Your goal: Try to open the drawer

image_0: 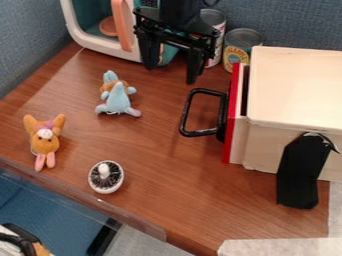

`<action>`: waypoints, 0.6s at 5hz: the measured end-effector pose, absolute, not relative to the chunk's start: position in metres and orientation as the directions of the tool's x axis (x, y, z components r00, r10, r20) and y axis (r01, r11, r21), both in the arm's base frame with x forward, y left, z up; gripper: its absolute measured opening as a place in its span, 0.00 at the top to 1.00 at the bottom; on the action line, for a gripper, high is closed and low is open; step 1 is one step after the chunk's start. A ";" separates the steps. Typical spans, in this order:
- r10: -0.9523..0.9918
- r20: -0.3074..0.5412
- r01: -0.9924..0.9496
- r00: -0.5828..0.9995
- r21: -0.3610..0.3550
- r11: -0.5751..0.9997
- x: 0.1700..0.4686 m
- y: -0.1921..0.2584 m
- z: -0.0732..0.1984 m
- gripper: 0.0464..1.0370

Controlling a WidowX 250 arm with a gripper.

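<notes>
Ideally, the gripper (172,74), its jaws apart near the drawer (231,125), should come down astride the handle (186,112), close squarely and pull straight out.

Brown flat wood-grain tabletop (153,165): smooth, soft sheen. Right: black looped plastic-looking handle (188,111), smooth, glossy; cream boxy cabinet (297,90), smooth, low sheen. Left: small orange long-eared cloth toy (45,143), matt, fuzzy. Far: silver-topped round metal can (243,37), shiny.

The top edge crops my arm (179,9); my tool (173,73) partly hides a can (214,18). The right edge cuts off the cream box (297,90); the drawer's (232,115) inside is mostly hidden.
</notes>
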State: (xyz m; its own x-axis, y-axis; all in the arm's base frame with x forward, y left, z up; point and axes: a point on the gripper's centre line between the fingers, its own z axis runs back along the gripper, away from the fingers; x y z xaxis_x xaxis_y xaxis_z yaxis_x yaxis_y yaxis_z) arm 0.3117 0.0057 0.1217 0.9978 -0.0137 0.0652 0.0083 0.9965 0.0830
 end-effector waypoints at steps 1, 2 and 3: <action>-0.002 0.038 -0.001 0.999 0.080 0.997 0.312 0.005 0.112 0.04; 0.070 0.035 -0.072 0.997 0.063 0.995 0.321 0.002 0.089 0.04; 0.128 0.025 -0.129 0.991 0.045 0.991 0.327 -0.001 0.071 0.04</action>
State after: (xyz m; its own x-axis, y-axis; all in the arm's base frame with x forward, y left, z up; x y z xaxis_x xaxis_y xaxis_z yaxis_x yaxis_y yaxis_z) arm 0.3268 -0.0008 0.0711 0.9914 0.1282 0.0248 -0.1292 0.9906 0.0453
